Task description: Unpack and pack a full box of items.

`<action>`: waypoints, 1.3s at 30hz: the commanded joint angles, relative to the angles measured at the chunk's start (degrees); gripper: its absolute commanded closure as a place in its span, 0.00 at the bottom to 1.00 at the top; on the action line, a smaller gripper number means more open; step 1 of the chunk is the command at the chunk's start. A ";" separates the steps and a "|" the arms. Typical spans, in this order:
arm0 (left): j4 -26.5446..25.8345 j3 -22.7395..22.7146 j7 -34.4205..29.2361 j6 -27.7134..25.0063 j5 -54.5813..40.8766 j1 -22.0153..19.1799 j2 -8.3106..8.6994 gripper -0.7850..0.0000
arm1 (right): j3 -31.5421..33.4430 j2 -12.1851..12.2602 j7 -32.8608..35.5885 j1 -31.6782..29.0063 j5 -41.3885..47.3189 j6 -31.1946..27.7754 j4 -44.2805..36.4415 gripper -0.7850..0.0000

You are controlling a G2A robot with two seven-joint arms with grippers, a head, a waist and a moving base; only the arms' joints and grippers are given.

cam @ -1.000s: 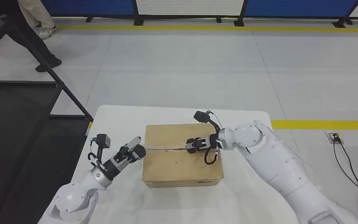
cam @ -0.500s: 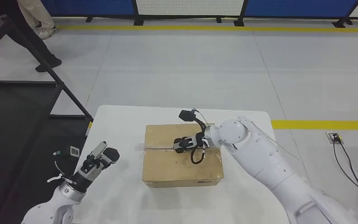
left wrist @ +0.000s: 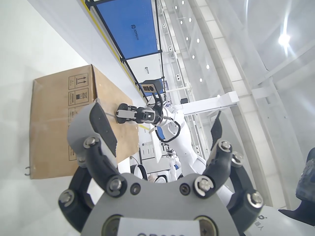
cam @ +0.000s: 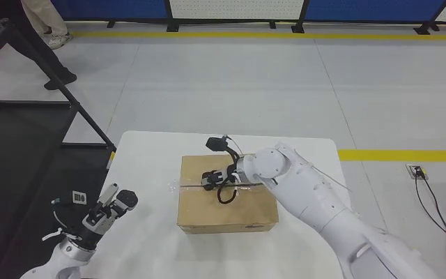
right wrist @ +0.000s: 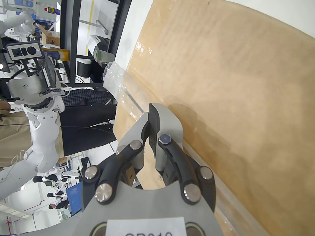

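Right hand (cam: 208, 183): pressed together, down on the taped seam across the top of the box (cam: 226, 209). Pinching tape (right wrist: 115, 79) or not, cannot tell. Left hand (left wrist: 157, 117): spread wide, holding nothing, out by the table (cam: 146, 150) edge, well apart from the box. Early going, by the look: flaps closed, clear tape lifted only at one end, nothing unpacked. Leaves stripping the seam, opening, emptying, then repacking. Box mid-table, directly under the right hand.
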 commanded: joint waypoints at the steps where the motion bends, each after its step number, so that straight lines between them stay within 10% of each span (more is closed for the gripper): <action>1: 0.11 -0.43 -0.22 -0.31 -0.34 0.37 -0.03 0.00 | -0.41 -0.81 -0.40 0.17 0.19 -0.31 0.64 1.00; 39: -1.08 -3.16 -2.19 -3.71 -1.75 6.18 -1.04 0.00 | -0.96 -12.40 -6.04 2.52 0.39 -7.57 14.22 1.00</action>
